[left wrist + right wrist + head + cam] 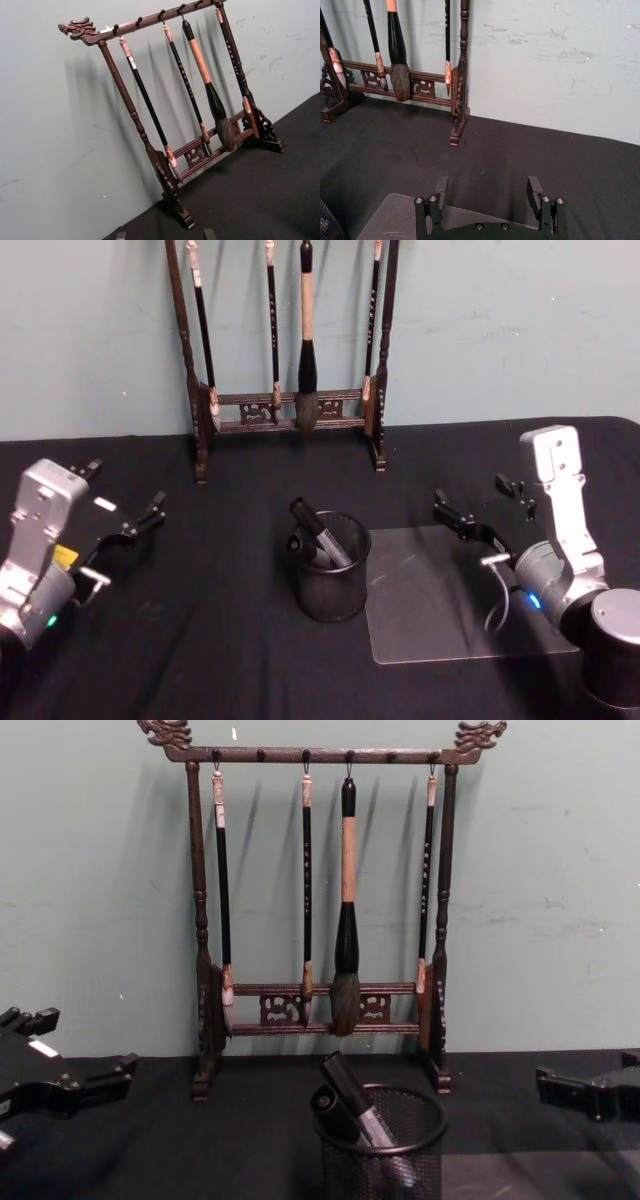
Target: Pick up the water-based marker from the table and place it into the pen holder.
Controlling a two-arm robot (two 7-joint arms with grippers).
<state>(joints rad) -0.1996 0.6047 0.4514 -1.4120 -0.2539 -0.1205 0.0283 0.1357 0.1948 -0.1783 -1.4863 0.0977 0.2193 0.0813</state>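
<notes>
1. Black wire-mesh pen holder (330, 568) already contains the water-based marker (318, 532), leaning on its rim.
2. Left gripper (125, 515) and right gripper (478, 506) flank the holder, both wide and empty.
3. Placement looks complete; only parking the arms remains.

Brush rack (290, 360) behind pen holder (330, 568)

No readable text, labels, brands, numbers or signs anywhere

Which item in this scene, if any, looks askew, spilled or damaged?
Nothing stands out. The pen holder stands upright with markers leaning inside it, beside the clear mat. The brush rack stands straight, its brushes hanging. The left gripper and right gripper are open and hold nothing.
</notes>
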